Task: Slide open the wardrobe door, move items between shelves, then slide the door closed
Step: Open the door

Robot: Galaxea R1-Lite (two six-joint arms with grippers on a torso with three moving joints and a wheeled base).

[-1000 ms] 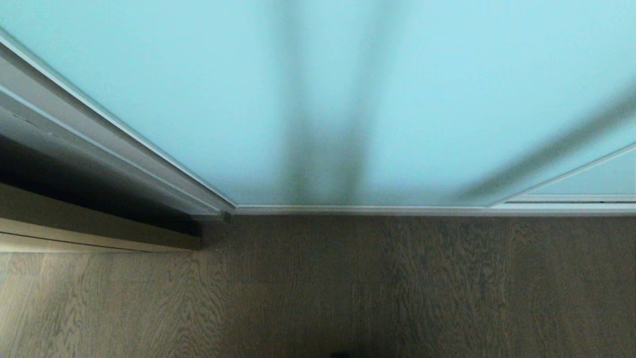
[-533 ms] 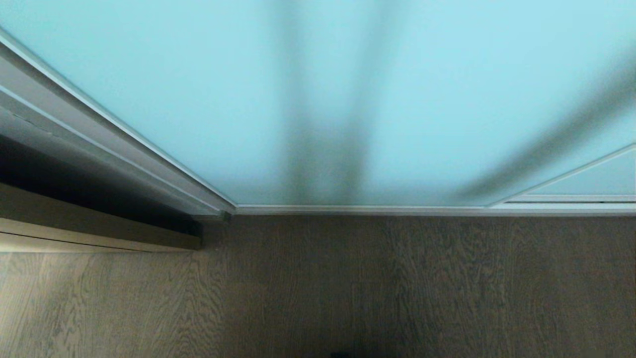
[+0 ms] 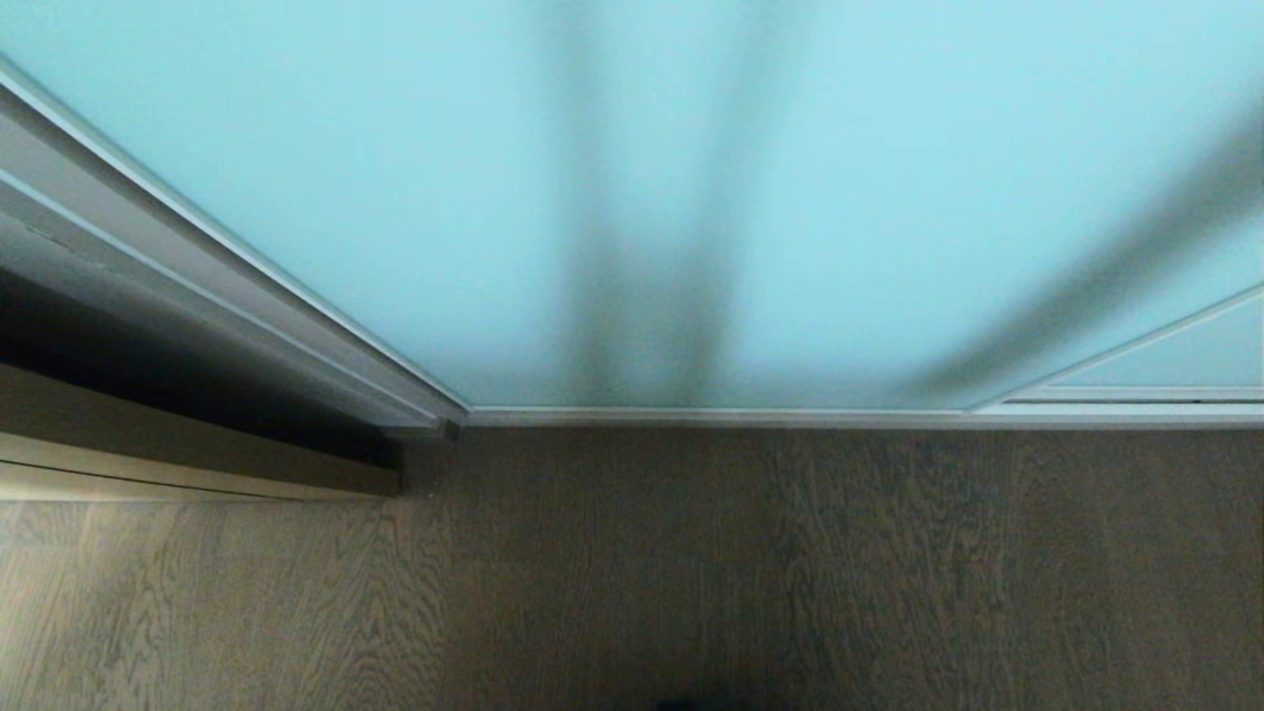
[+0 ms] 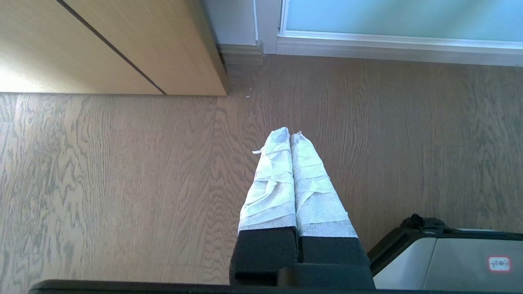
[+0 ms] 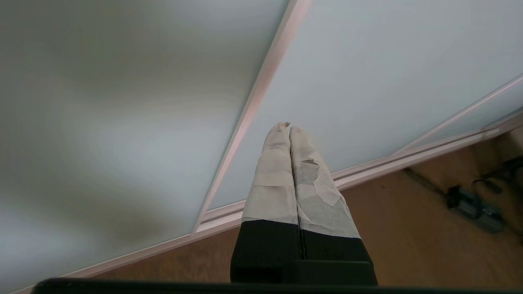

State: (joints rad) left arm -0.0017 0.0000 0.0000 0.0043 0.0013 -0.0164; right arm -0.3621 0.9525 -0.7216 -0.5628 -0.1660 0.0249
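Barely begun: tall frosted aqua-blue glass sliding wardrobe door point(image 3: 691, 197) in thin silvery frame shut ahead, shelves and items unseen, right pincer point(image 5: 284, 127) clenched empty near its frame, left pincer point(image 4: 290, 135) clenched above wooden floor point(image 4: 122, 183).

Domestic interior, likely a bedroom or dressing area; frosted aqua sliding wardrobe door point(image 3: 395, 197) in a thin silvery frame, running on a floor track point(image 3: 790, 417); grey-brown wood-grain plank floor point(image 3: 691, 573); light wood furniture panel point(image 4: 102, 45) standing beside the wardrobe.
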